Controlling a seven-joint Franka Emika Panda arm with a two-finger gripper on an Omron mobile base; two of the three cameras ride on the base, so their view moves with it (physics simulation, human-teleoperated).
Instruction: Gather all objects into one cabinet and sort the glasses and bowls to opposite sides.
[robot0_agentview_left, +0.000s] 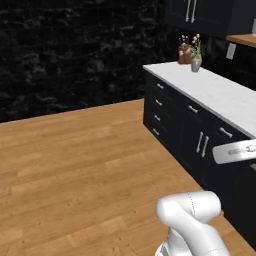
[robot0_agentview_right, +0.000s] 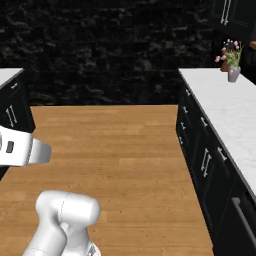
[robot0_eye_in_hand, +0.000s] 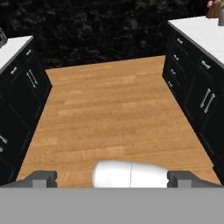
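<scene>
The gripper (robot0_eye_in_hand: 112, 178) is standing released with nothing between its jaws, the two dark fingertips (robot0_eye_in_hand: 43, 178) spread wide at 6 o'clock of the hand view and looking down an aisle of wooden floor (robot0_eye_in_hand: 109, 113). None of the cups, mug or bowl are appearing on any surface shown, so where they are sitting cannot be told. Black base units (robot0_eye_in_hand: 199, 94) are flanking the aisle at 3 and 9 o'clock; a wide arm swing while the base is driving may be clipping their fronts or handles. Farther off, the white counter (robot0_agentview_left: 215, 90) is running toward 1 o'clock of the left base view, carrying a flower vase (robot0_agentview_left: 196, 62) that a careless pass could be toppling. Farthest, at 12 to 1 o'clock, the upper cabinet (robot0_agentview_left: 200, 12) is hanging with long silver handles; mistaking the low drawers for it would be sending the vessels to the wrong place.
</scene>
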